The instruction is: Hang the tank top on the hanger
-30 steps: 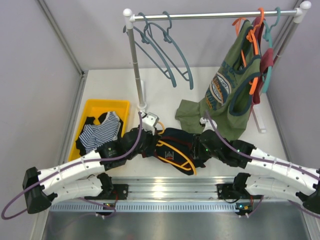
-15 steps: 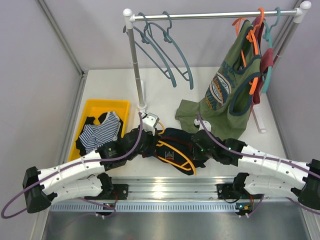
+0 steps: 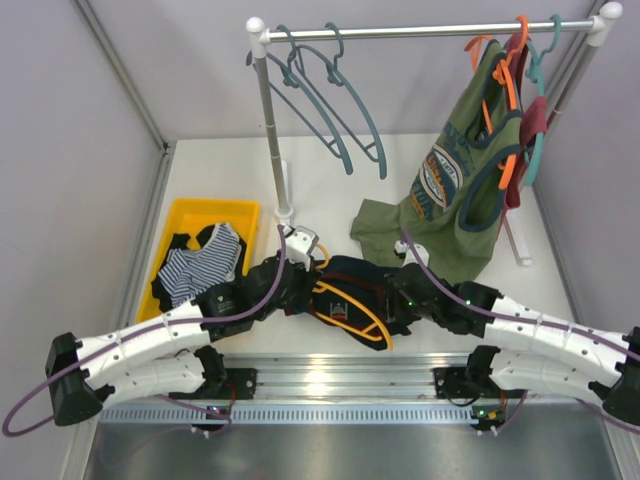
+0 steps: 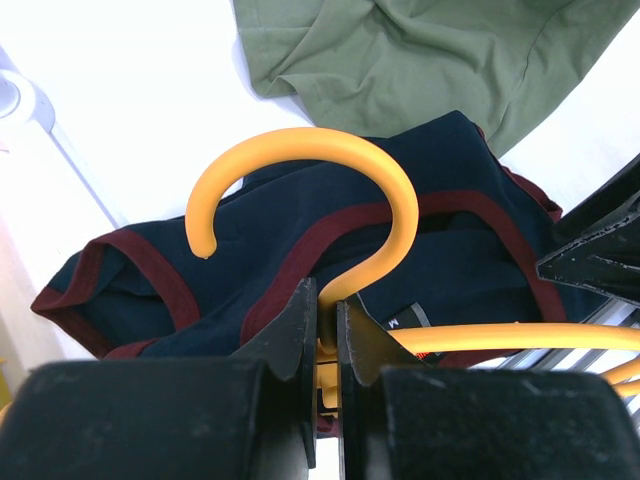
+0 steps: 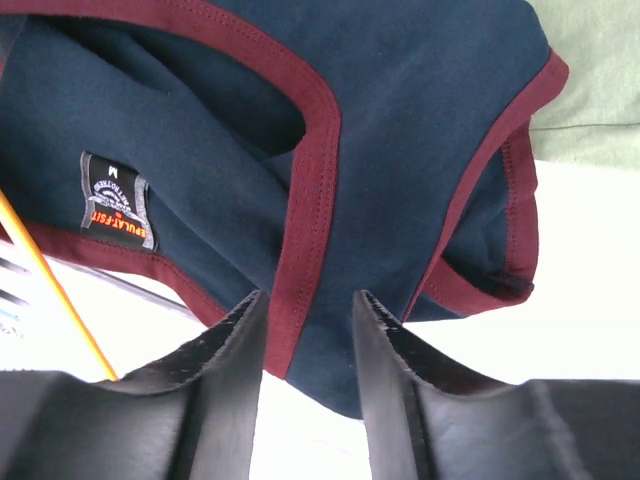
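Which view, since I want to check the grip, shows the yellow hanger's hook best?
Left wrist: the hanger's hook fills the frame, its stem clamped by the left end effector. Top external shows the hanger small, on the tank top, hook barely visible. Right wrist shows only a thin yellow sliver.

1. The hanger [image 4: 300,143] is smooth yellow-orange plastic with a soft sheen.
2. The tank top [image 5: 420,110] is matt navy knit cloth. Its maroon trim shows rows of stitching, and it carries a small woven label [image 5: 118,200].
3. The olive-green top [image 4: 430,50] is matt cloth, softly creased.
4. The left gripper [image 4: 325,305] and right gripper [image 5: 308,305] have black matt fingers, faintly grained like moulded plastic.
5. The rail [image 3: 420,30] is bright polished metal.
6. The bin [image 3: 210,207] is glossy yellow plastic.
7. The table [image 3: 320,200] is smooth, white and matt.
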`<state>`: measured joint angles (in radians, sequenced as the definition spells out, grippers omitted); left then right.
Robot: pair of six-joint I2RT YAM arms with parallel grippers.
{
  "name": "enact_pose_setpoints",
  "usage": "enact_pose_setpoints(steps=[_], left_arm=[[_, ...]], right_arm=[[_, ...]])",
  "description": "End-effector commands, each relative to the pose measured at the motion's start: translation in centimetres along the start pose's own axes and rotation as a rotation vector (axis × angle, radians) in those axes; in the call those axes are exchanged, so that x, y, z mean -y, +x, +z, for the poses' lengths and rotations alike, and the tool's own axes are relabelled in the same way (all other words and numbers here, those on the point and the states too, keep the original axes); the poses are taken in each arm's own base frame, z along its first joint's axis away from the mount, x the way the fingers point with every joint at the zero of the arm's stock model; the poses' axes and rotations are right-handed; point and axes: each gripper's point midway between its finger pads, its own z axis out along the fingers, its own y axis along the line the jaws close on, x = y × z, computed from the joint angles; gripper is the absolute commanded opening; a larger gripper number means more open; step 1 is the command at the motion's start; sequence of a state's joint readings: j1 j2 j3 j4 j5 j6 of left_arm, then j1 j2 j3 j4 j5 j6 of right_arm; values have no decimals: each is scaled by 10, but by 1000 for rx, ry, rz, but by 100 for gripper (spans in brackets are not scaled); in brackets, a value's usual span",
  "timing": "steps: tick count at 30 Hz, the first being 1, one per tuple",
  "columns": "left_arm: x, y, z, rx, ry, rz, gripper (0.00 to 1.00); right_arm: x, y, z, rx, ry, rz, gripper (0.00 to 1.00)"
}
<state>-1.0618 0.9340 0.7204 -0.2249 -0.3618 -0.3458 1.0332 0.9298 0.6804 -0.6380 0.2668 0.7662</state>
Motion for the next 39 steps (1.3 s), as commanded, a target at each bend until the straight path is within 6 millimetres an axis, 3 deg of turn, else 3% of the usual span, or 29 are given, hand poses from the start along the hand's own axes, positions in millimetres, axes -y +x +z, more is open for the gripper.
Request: enact_pose_setpoints(steps=[1,9,12,13,16,19,28,35,39], left_arm=[[4,-28,-2,77,-3,-25,0],[5,-27,-1,71,0,-23,0],[5,-27,-1,71,2,-23,0],[5,-26,-2,70,0,-23,0],[3,-26,-2,71,-6,-22,0],[0,-28,-3,77,-24,-23,0],[-19,-38,-3,132,-144,-72,0],[-32,-43,0,154,-241,-109,0],[-37,-42,3,141,-286,-103,0]], right_arm=[[-8,-13,-4,50,-16,9,43],[-14,-17,13,34,5,-6,47],[-13,-17,15,31,16,-6,35],[-12,-17,15,32,21,-4,26],[-7,-15,9,32,30,2,11],[0,-15,-2,43,37,8,4],[16,-13,-31,76,26,35,0],[17,-5,-35,60,-7,40,0],[12,-11,-41,75,-28,49,0]])
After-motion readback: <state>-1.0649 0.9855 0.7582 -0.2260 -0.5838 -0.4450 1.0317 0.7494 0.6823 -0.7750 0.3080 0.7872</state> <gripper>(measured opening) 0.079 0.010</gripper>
